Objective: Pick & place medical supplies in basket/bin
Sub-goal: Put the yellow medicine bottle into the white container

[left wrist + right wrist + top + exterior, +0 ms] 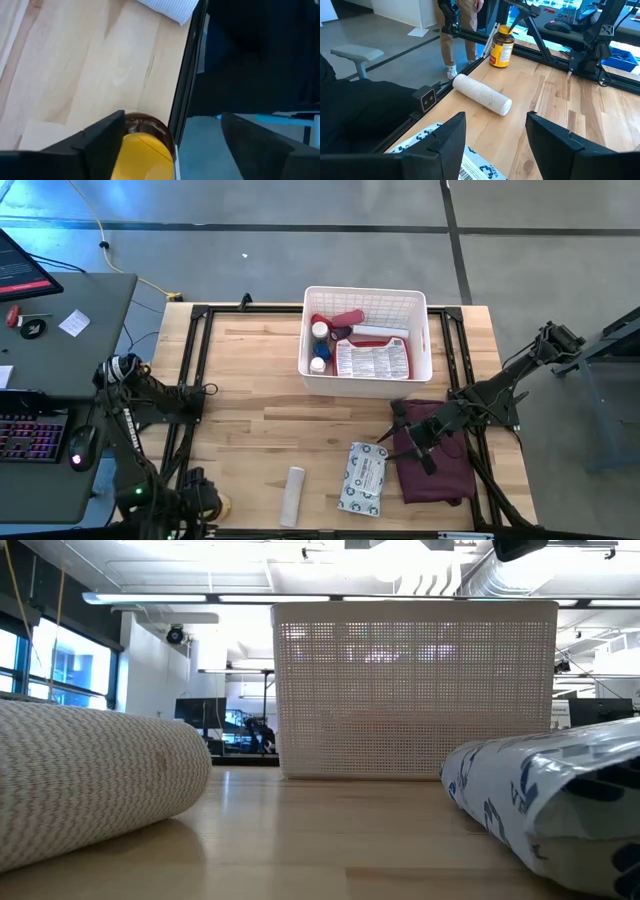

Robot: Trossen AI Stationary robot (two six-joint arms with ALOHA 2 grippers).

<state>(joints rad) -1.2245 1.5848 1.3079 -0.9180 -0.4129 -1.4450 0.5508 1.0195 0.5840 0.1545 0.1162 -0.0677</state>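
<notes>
Basket [365,340] sits at the far middle of the table [250,405], long side running left to right, already holding a red case [372,360] lying flat, a couple of small bottles [319,348] and a tube [346,318]. Still out on the wood: a white roll [293,495] lying on its side with its long axis running near to far, and just right of it a grey-white packet [363,477], long axis also roughly near to far, tilted a little. Left gripper [170,137] is down at the near left corner of the table with its jaws spread wide, and a brown bottle with a yellow lid [142,150] sits right beside one finger, partly between them, not squeezed as far as I can see; the roll's end pokes in well ahead of those jaws. Right gripper [495,135] hangs over a maroon cloth [435,455] on the right side, jaws about half open with nothing in them; the packet lies just under and ahead of them, the roll farther out, and the bottle well beyond that.
</notes>
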